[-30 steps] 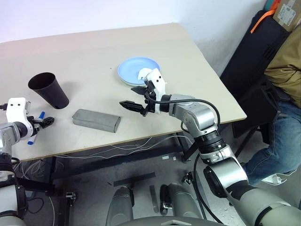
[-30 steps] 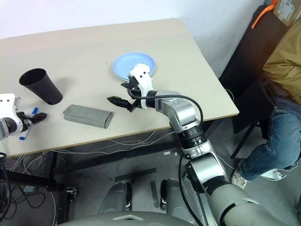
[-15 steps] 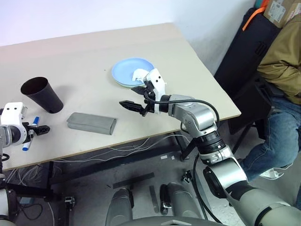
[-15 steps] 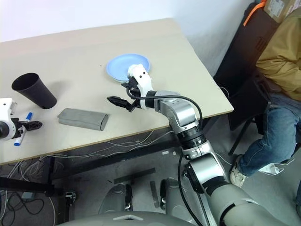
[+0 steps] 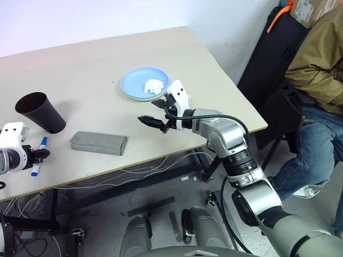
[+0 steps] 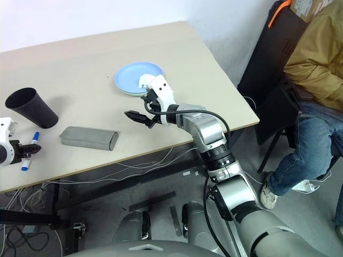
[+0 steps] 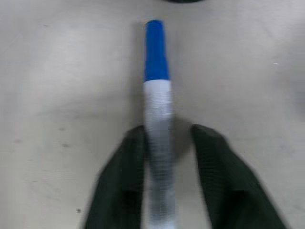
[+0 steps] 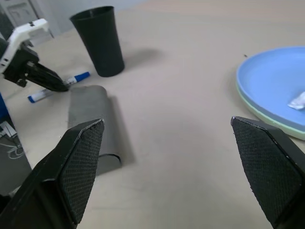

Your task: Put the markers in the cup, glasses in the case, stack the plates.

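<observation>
A pale bench (image 5: 96,69) stands against a white wall, a seated person (image 5: 316,80) at its right end. On it – stacked plates (image 5: 140,85), grey case (image 5: 98,143), black cup (image 5: 38,112). Right tool (image 5: 156,112) hovers agape; left tool (image 7: 164,157) straddles the blue-capped marker (image 7: 157,105) – whether clamped, I cannot tell.

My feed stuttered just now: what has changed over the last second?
The left tool has narrowed its fingers around the blue-capped marker, which lies on the table; a firm grip isn't clear yet. The right tool stays open above the table. The black cup, grey case and stacked plates with the tissue are as before; only the camera shifted.
</observation>
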